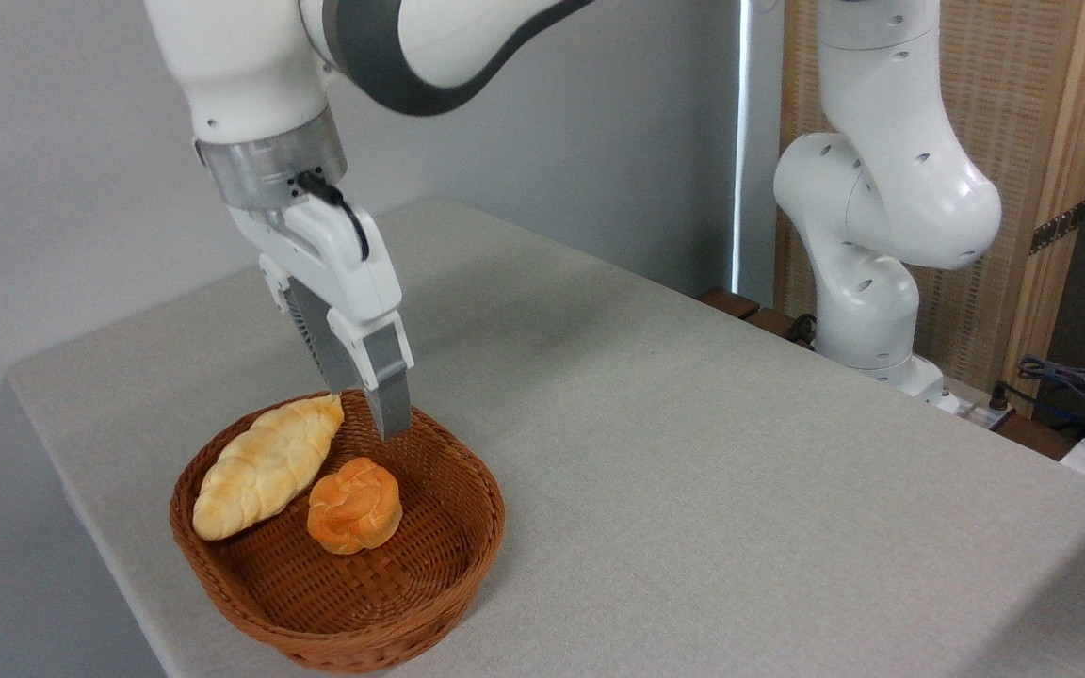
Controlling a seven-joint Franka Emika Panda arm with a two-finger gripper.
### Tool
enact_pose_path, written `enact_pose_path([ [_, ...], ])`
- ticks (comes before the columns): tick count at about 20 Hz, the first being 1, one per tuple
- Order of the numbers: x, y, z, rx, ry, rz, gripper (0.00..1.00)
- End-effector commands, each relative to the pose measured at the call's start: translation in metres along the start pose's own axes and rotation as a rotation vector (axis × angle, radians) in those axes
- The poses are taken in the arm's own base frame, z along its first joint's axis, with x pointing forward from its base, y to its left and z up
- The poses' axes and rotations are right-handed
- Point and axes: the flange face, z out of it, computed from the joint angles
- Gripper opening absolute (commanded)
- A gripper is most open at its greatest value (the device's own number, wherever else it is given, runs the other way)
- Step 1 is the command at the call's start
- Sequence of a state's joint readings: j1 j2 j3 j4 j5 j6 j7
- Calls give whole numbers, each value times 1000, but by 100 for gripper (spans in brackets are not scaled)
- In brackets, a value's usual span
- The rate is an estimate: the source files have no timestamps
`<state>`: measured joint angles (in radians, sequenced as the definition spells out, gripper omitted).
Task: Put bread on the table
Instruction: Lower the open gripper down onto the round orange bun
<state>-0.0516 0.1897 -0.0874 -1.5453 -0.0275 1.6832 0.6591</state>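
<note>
Woven brown basket (345,603) sits closest, round and bumpy like twisted straw. Just above its back rim hang the grey metal jaws (375,414), holding nothing; they stand open, but I cannot tell how wide. Below them the bread (354,505), a small orange knotted bun, lies in the basket beside a long pale braided loaf (265,466). Soft grey cloth covers the worktop (693,452). Plain grey wall (62,160) behind.

bread (354,505) — orange-golden | loaf (265,466) — pale yellow, braided | basket (382,612) — brown weave
</note>
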Motion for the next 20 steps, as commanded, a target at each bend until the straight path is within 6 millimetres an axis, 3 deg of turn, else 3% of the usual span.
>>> enact_pose_path([
  [1, 8, -8, 12, -9, 3, 12, 100],
  [8, 28, -13, 50, -26, 2, 22, 100],
  [13, 36, -9, 64, -39, -10, 34, 100],
  [15, 49, -1, 71, -42, 6, 48, 100],
  [20, 51, 1, 77, -48, 2, 49, 100],
])
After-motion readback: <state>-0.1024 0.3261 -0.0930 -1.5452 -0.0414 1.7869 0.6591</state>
